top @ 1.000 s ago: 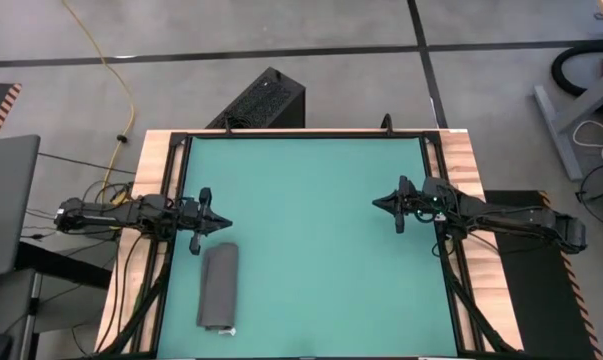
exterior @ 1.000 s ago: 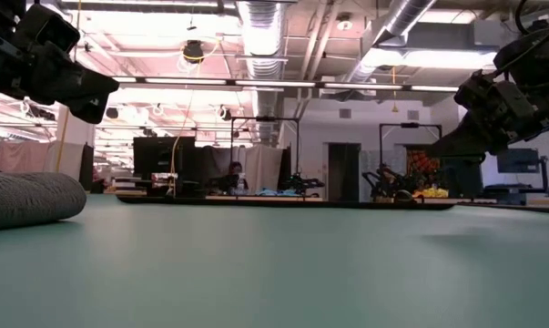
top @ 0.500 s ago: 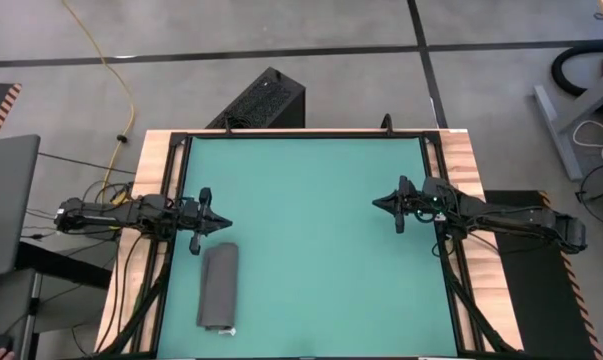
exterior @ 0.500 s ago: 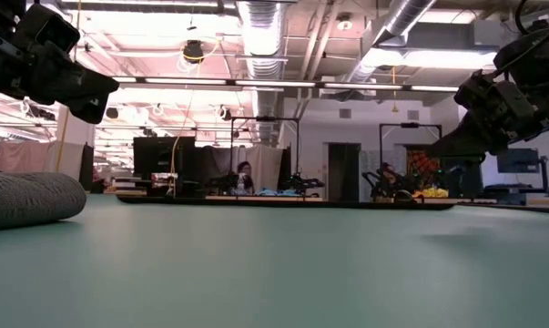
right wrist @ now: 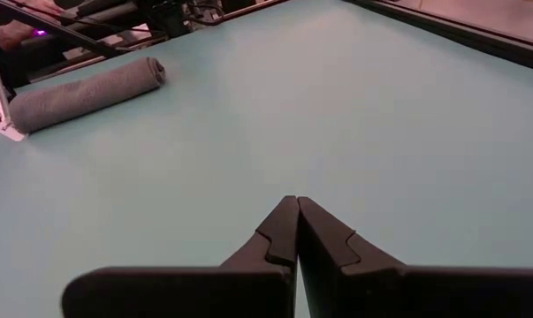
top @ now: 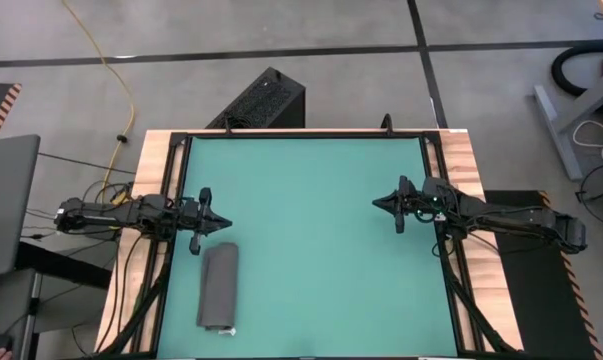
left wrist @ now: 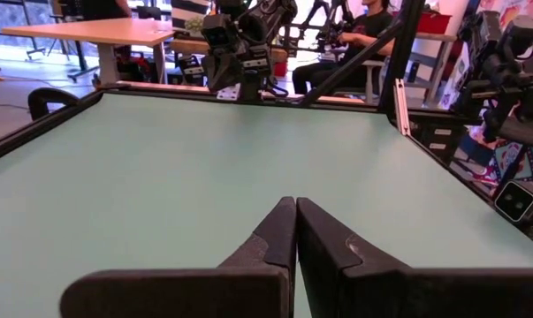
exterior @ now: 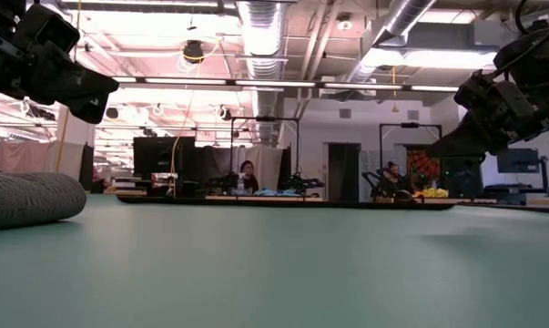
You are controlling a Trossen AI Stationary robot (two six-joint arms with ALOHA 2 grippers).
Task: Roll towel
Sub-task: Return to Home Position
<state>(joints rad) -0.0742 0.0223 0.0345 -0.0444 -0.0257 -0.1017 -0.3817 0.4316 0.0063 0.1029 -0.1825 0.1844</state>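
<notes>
The dark grey towel (top: 218, 286) lies rolled up into a long roll on the green table top near the front left; it also shows in the low view (exterior: 28, 199) and the right wrist view (right wrist: 85, 94). A small white tag (top: 228, 329) sticks out at its near end. My left gripper (top: 225, 225) is shut and empty, above the table just beyond the roll's far end. My right gripper (top: 377, 203) is shut and empty at the table's right side, far from the towel.
The green table top (top: 311, 240) has a black frame and wooden side rails (top: 464, 160). The right arm shows across the table in the left wrist view (left wrist: 244, 44). People sit in the room behind the table (exterior: 247, 178).
</notes>
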